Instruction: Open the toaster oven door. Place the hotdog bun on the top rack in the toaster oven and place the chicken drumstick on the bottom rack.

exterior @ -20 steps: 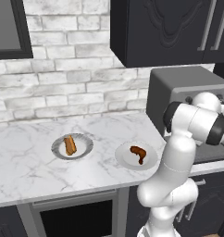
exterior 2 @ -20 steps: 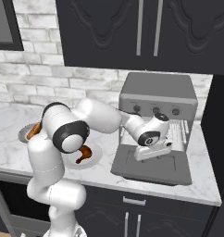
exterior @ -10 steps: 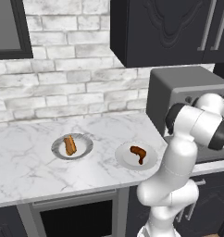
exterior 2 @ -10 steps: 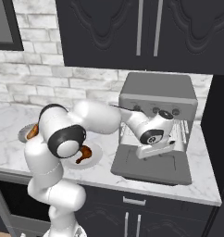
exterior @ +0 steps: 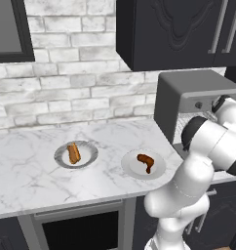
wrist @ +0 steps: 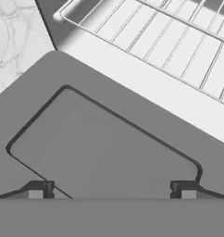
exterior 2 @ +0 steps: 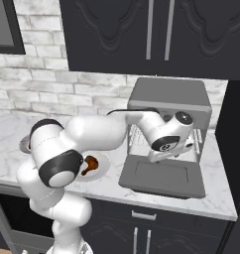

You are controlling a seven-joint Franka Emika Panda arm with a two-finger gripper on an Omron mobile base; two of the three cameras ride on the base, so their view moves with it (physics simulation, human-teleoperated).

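Note:
The dark grey toaster oven (exterior: 188, 93) (exterior 2: 169, 96) stands at the right end of the counter. Its door (exterior 2: 164, 173) (wrist: 109, 139) lies folded down flat, and a wire rack (wrist: 169, 41) shows inside. My gripper (exterior 2: 164, 155) (wrist: 111, 190) hovers just above the door's inner face, open, with nothing between its fingers. The hotdog bun (exterior: 73, 153) lies on a grey plate at the counter's left. To its right, the chicken drumstick (exterior: 146, 161) (exterior 2: 91, 162) lies on a white plate, left of the oven.
The bun's plate (exterior: 59, 157) and the drumstick's plate (exterior: 129, 168) sit on a white marble counter (exterior: 27, 171). Black cabinets (exterior 2: 142, 34) hang above the oven. A tall dark panel (exterior 2: 233, 149) closes off the counter's right end.
My hand has lifted slightly off the lowered door and drifted toward the oven opening. The door stays flat and the food has not moved.

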